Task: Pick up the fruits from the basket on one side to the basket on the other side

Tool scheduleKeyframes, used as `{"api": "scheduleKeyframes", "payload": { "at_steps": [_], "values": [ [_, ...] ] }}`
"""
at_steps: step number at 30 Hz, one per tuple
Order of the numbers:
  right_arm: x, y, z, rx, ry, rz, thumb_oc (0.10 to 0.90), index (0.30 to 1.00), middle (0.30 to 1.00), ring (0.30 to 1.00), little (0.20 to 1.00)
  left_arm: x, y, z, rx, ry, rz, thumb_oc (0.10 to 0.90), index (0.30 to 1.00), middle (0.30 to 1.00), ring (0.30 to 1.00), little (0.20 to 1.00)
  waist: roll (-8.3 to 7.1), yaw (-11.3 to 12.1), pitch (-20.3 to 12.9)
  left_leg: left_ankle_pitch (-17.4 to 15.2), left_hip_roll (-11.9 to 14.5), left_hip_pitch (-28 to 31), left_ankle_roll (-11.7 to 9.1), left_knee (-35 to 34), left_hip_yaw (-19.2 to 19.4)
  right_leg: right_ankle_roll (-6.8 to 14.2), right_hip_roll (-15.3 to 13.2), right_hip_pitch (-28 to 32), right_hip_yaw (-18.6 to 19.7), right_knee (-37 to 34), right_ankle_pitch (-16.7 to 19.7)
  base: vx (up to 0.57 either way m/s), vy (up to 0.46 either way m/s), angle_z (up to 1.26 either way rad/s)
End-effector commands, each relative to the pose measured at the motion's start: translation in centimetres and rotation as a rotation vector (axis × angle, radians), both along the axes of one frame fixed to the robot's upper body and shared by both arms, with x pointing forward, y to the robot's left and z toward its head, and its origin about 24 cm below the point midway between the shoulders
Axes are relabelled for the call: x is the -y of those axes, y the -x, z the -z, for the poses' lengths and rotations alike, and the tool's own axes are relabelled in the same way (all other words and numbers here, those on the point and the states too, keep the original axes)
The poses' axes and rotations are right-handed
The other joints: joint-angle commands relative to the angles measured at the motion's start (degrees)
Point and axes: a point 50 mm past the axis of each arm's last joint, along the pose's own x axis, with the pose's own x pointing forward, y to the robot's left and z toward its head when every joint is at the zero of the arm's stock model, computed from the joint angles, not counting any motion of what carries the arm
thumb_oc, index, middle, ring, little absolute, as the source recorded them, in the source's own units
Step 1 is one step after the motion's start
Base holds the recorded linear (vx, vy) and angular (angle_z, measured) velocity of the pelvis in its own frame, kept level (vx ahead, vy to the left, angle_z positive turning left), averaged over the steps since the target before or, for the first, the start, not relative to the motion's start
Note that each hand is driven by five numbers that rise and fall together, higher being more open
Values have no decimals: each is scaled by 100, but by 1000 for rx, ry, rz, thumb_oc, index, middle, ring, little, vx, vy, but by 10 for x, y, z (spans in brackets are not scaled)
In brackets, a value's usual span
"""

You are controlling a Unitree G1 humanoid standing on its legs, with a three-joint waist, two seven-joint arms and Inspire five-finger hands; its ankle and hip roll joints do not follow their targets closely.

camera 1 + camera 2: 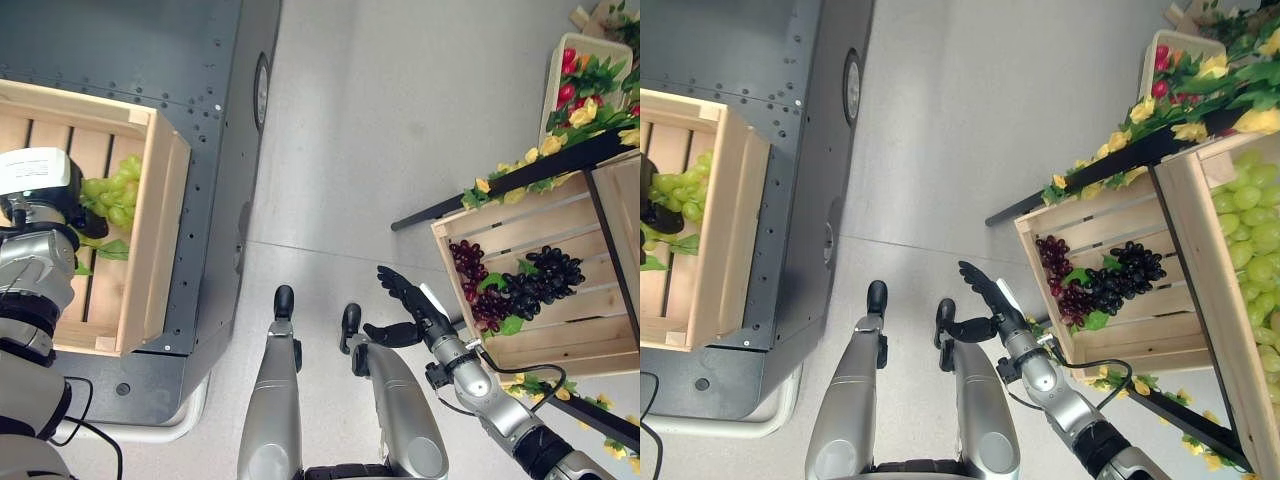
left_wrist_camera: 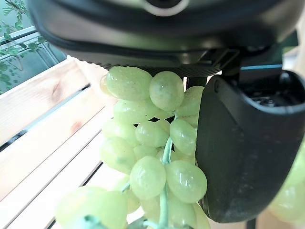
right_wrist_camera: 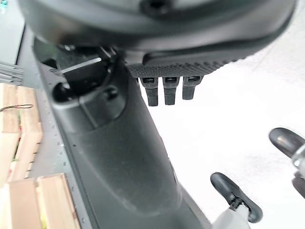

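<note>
Crate first: on our left, a pale wooden slatted crate [image 1: 150, 240] sits on a dark grey metal platform [image 1: 200, 60]. Our left hand [image 1: 75, 222] is down inside it, and a bunch of pale green grapes [image 1: 112, 195] with a few green leaves lies against the hand. In the left wrist view we see the same green bunch [image 2: 152, 162] pressed between the palm and the dark thumb [image 2: 243, 152], so we note the hand as closed on the grapes. We cannot tell whether the bunch touches the crate's slats.

Middle: bare light grey floor [image 1: 400, 120].

Right: our right hand [image 1: 408, 297] hangs over the floor, just beside the near corner of a second pale wooden crate [image 1: 470, 290], touching nothing. Its fingers are straight and spread, thumb out to the side, nothing held. That crate holds a dark red grape bunch [image 1: 470, 270] and a black grape bunch [image 1: 545, 275], touching each other, with green leaves between. A dark rail trimmed with yellow flowers and foliage [image 1: 540, 160] runs above the crate. Further right, more green grapes [image 1: 1250, 230] fill a neighbouring wooden bin.
</note>
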Motion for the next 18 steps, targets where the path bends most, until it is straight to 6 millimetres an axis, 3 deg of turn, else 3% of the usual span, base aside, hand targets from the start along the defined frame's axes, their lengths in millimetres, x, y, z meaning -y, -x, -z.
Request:
{"api": "scheduleKeyframes", "payload": {
  "at_steps": [1, 10, 18],
  "values": [
    [9, 4, -22, 100, -49, 6, 800, 900, 900, 900, 900, 7, 2, -40, 249, -24, 66, 400, 300, 300, 300, 300, 239, -44, -56, -473, -564, 302, 408, 79, 248, 38, 138, 523, -265, -541, 326, -3, -72, 0],
    [15, 6, -21, 79, -46, 11, 800, 900, 900, 900, 900, -2, 26, -45, 244, -198, 61, 400, 300, 300, 300, 300, 380, 155, -62, -369, -596, 929, 283, -242, 94, -11, 92, 1320, -379, -950, 257, 6, -46, 4],
    [20, 11, -21, 73, -61, 17, 800, 900, 900, 900, 900, 0, 43, -46, 187, -316, 90, 400, 300, 300, 300, 300, 578, 311, -539, -99, -624, 1470, 155, -990, -245, 43, 82, 1977, -450, -1587, 341, 19, -60, 5]
  ]
}}
